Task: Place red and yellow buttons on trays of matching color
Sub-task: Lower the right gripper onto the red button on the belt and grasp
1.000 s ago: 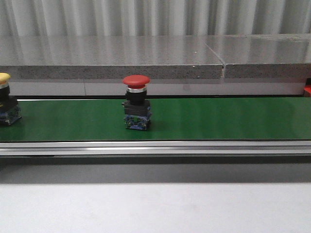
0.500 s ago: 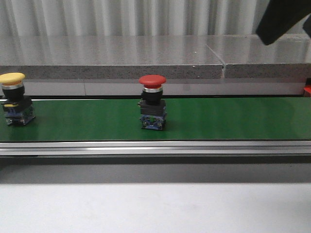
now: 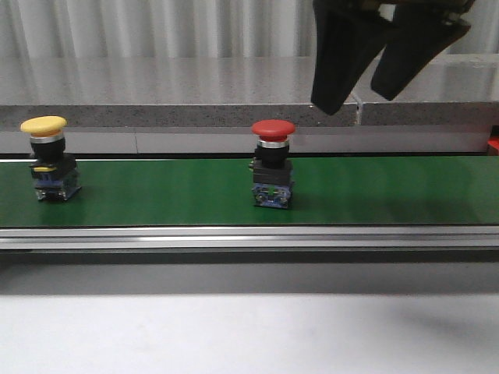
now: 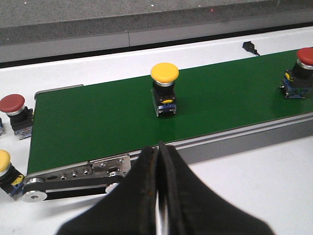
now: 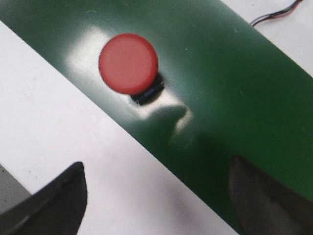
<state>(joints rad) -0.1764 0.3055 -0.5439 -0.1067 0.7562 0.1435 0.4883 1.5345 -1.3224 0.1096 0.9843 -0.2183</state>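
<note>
Overhead, the right end effector hangs open above the red button; the left end effector is closed, empty.

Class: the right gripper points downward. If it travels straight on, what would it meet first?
Probably the green belt. The right gripper hangs open above it, with the red button off to one side, though depth is uncertain.

You've got a smooth green belt with a slight sheen, brushed metal rail, speckled stone-looking ledge. Red button cap looks like matt plastic, and the fingers above it are matt black.
</note>
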